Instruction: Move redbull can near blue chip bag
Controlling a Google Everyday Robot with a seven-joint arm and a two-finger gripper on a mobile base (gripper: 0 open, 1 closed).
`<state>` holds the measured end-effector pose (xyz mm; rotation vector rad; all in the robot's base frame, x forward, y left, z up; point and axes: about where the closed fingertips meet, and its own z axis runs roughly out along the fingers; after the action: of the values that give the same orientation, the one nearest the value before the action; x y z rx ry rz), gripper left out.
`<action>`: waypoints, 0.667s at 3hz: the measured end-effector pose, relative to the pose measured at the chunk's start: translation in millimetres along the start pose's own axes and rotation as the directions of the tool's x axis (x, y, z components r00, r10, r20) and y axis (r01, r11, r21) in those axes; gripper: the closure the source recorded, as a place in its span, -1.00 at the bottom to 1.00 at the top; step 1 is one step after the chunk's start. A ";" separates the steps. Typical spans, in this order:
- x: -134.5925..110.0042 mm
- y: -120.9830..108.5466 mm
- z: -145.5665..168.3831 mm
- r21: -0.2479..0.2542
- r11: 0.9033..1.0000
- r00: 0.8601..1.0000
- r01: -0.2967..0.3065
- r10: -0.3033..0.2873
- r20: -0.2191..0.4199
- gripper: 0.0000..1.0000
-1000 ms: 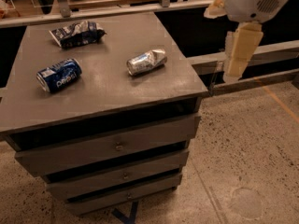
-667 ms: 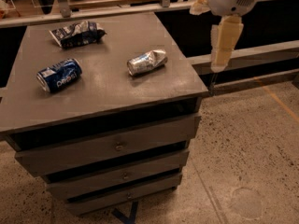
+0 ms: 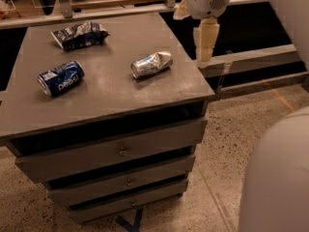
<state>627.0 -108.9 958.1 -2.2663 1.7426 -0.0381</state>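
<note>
Since the earlier frames the gripper (image 3: 204, 58) has travelled to the left, from out over the floor to a place just beside the right edge of the worktop (image 3: 111, 98). It hangs there with its tip pointing down, above the level of the top surface. Nothing else has changed its place. The gripper is open; its two pale fingers are spread apart and it carries nothing.

The redbull can (image 3: 151, 64) lies on its side in the right half of the worktop, with its shiny round end turned to the right, toward the gripper. The blue chip bag (image 3: 79, 34) lies crumpled near the far left corner, well apart from the can. A Pepsi can (image 3: 61, 77) lies on its side at the left, nearer to the front than the bag.

In my judgement the task is only at its beginning: the approach is under way, but the can is not yet touched. Reaching it, gripping it, carrying it across toward the bag and putting it down all remain.
</note>
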 end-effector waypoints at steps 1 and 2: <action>-8.0 -14.3 34.0 -0.046 0.998 0.999 0.043 -0.042 0.006 -1.00; -22.2 -22.7 68.3 -0.102 0.990 0.995 0.097 -0.096 0.010 -1.00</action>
<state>655.4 -68.5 901.2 -2.4198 1.6666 0.0382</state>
